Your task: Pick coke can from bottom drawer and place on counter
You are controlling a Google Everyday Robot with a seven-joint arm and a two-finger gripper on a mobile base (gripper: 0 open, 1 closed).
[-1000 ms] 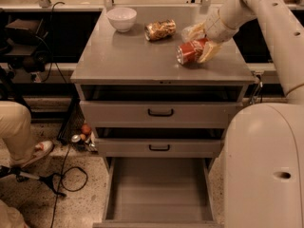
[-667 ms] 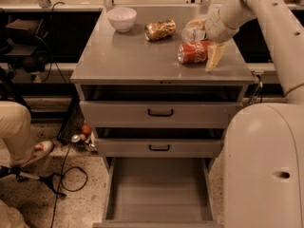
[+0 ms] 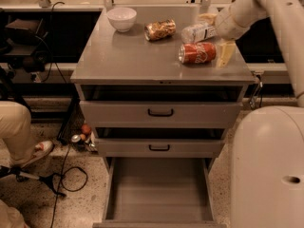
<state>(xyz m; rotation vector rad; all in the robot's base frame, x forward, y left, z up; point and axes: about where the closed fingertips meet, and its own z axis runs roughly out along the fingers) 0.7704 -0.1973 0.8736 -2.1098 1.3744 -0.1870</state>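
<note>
- Camera view: a grey cabinet seen from above and in front, with its counter (image 3: 128,56) on top and three drawers below.
- The coke can (image 3: 197,52) lies on its side on the counter, near the right front corner. Its silver end points left.
- The gripper (image 3: 214,41) reaches in from the right, at the can's right end. Its two pale fingers (image 3: 226,53) are spread wide apart and grip nothing.
- One finger lies just beside the can's right end, on the near side; whether it touches the can I cannot tell. The other finger sits farther back.
- A clear bottle (image 3: 198,32) lies on its side just behind the can, its right end reaching in between the spread fingers.
- Left of the bottle lies a gold-brown can (image 3: 160,30), and farther left, at the back, stands a white bowl (image 3: 121,19).
- The bottom drawer (image 3: 159,189) is pulled well out toward the viewer, showing a bare grey floor.
- The two upper drawers (image 3: 160,113) are slightly open.
- The robot's rounded white base (image 3: 268,170) fills the near right corner.
- A person's leg (image 3: 14,132) shows at the left edge.
</note>
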